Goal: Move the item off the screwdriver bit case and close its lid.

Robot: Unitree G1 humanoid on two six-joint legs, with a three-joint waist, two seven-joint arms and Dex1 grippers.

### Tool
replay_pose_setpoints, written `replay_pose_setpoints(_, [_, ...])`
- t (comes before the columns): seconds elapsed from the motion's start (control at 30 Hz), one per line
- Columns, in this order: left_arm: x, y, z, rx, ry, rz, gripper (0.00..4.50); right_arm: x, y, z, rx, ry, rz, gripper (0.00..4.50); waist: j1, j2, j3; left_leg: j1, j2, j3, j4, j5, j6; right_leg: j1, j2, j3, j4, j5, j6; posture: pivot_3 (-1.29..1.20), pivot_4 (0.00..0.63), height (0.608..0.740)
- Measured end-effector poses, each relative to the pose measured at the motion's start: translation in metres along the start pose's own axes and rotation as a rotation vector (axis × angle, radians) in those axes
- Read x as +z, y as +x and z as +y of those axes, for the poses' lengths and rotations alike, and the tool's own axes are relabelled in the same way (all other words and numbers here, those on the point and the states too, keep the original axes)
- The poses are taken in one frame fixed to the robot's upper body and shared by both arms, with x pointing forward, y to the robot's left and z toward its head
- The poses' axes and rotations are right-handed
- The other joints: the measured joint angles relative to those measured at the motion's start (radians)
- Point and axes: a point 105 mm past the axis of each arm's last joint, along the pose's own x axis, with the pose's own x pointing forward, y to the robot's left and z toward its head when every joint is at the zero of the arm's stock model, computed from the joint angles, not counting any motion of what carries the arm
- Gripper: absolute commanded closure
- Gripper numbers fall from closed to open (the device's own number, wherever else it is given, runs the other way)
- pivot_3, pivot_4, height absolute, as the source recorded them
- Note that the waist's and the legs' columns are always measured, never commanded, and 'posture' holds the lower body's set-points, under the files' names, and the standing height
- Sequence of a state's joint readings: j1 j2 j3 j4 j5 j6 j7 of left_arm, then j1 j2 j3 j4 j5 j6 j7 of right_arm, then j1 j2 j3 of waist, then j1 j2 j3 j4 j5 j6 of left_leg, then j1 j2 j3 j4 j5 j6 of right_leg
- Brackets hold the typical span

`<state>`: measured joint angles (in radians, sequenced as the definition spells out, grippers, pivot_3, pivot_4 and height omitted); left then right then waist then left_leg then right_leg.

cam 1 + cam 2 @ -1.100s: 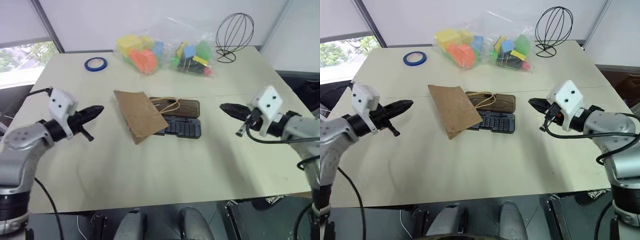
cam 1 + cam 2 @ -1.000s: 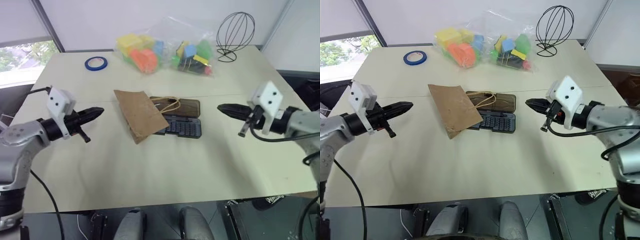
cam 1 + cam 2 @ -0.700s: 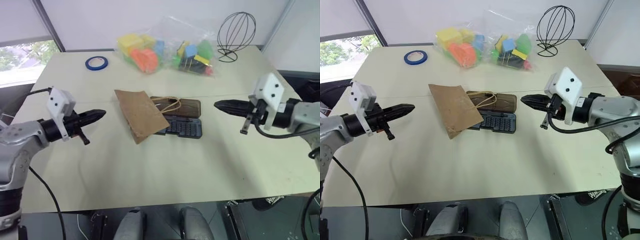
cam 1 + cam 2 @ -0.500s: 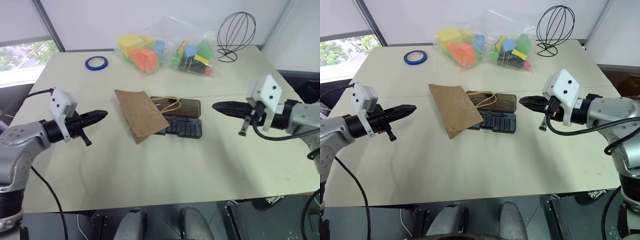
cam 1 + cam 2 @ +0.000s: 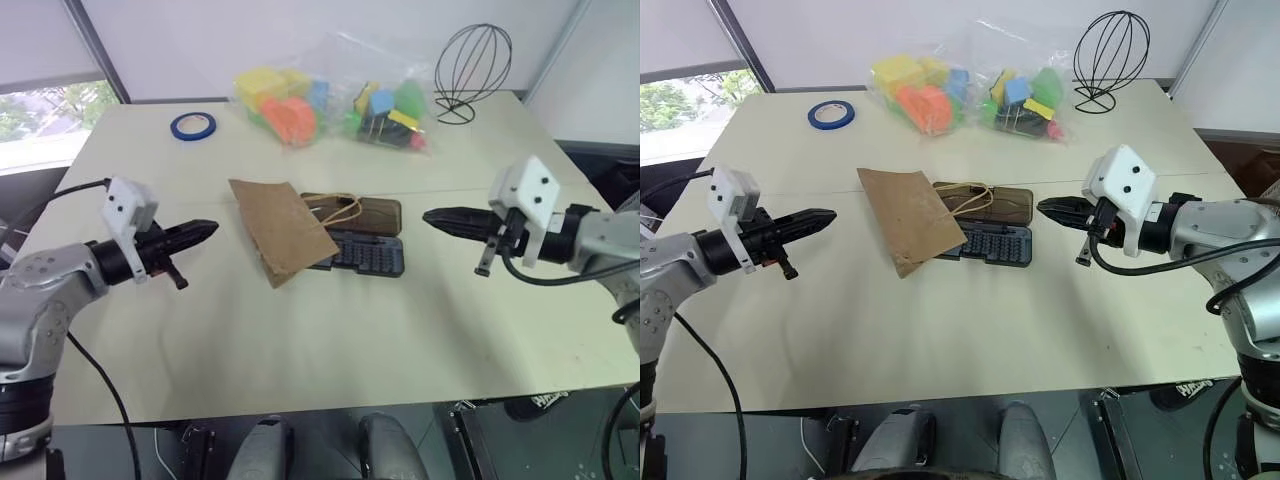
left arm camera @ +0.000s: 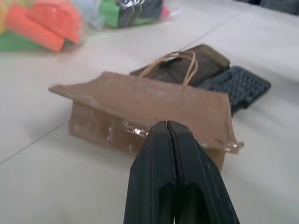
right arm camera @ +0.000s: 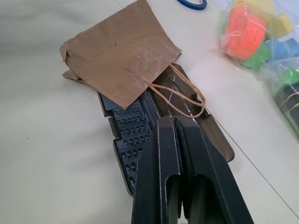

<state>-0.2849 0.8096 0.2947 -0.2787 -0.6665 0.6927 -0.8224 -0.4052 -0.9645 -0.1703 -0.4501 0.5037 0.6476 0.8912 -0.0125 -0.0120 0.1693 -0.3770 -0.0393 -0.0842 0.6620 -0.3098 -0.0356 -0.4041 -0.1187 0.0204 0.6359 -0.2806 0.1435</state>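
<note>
A brown paper bag (image 5: 281,229), the item, lies tilted at the table's middle, covering the left end of the open screwdriver bit case (image 5: 366,254). Its twine handles (image 5: 337,208) rest on the smoky lid (image 5: 372,213), which lies flat behind the tray of bits. My left gripper (image 5: 208,229) hovers shut to the left of the bag, pointing at it. My right gripper (image 5: 432,216) hovers shut just right of the case, pointing at it. Bag (image 6: 140,107) and case (image 7: 140,135) both lie beyond the shut fingers in the wrist views.
Two clear bags of colourful toys (image 5: 330,105) sit at the back of the cream table (image 5: 330,330). A blue tape roll (image 5: 191,126) lies back left and a black wire stand (image 5: 470,70) back right.
My right gripper has crept left, closer to the case. The left gripper has edged slightly toward the bag. Bag, case and lid lie as before.
</note>
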Motion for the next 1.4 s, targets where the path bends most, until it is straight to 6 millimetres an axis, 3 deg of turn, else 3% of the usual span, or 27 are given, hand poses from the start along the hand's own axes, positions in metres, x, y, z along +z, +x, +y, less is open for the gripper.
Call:
replay_pose_setpoints(0.07, [-0.001,0.004,-0.004,-0.019,-0.039,-0.013,3.69,0.0,0.001,0.0,-0.002,-0.002,-0.004,4.5,0.0,0.0,0.0,0.0,0.0,0.0,0.0,0.0,0.0,0.0,0.0,0.0,0.0,0.0,0.0,0.0,0.15,0.74])
replay_pose_setpoints(0.3, [-0.022,0.019,-0.009,-0.01,-0.232,-0.023,0.15,-0.001,0.002,0.0,-0.017,-0.006,-0.008,4.5,0.0,0.0,0.0,0.0,0.0,0.0,0.0,0.0,0.0,0.0,0.0,0.0,0.0,0.0,0.0,0.0,0.15,0.74])
replay_pose_setpoints(0.63, [-0.042,0.036,0.006,0.094,-0.424,-0.002,0.06,-0.006,0.006,0.007,-0.04,0.01,-0.019,4.5,0.001,-0.001,0.0,0.0,-0.001,0.0,0.001,0.002,-0.003,0.0,0.0,0.0,0.001,0.0,0.0,0.0,0.15,0.74])
replay_pose_setpoints(0.8, [-0.066,0.065,0.002,0.125,-0.476,0.056,0.06,-0.008,0.007,0.008,-0.058,0.018,-0.017,4.5,0.002,-0.001,0.0,0.0,-0.001,0.0,0.001,0.003,-0.005,0.0,0.0,0.0,0.001,0.0,0.0,0.0,0.15,0.74])
replay_pose_setpoints(0.97, [-0.06,0.102,-0.005,0.122,-0.443,0.041,0.06,-0.01,0.007,0.009,-0.075,0.024,-0.017,4.5,0.004,-0.002,0.0,-0.001,-0.001,0.0,0.002,0.004,-0.007,0.0,0.0,0.0,0.001,0.0,0.0,0.0,0.15,0.74])
replay_pose_setpoints(1.07, [-0.06,0.114,-0.007,0.127,-0.416,0.042,0.06,-0.012,0.008,0.009,-0.081,0.031,-0.017,4.5,-0.001,-0.002,0.0,-0.001,-0.001,0.0,0.002,0.004,-0.007,0.0,0.0,0.0,0.001,0.0,0.0,0.0,0.15,0.74])
replay_pose_setpoints(1.2, [-0.06,0.123,-0.006,0.154,-0.373,0.045,1.38,-0.012,0.008,0.009,-0.093,0.033,-0.017,4.5,0.001,-0.002,0.0,-0.001,-0.001,0.0,0.002,0.004,-0.007,-0.001,0.0,0.0,0.001,0.0,0.0,0.0,0.15,0.74])
replay_pose_setpoints(1.4, [-0.064,0.126,-0.002,0.194,-0.371,0.05,4.44,-0.013,0.008,0.012,-0.092,0.034,-0.012,4.5,0.003,-0.002,0.0,-0.001,-0.001,0.0,0.002,0.004,-0.007,0.0,0.0,0.0,0.001,0.0,0.001,0.0,0.15,0.74])
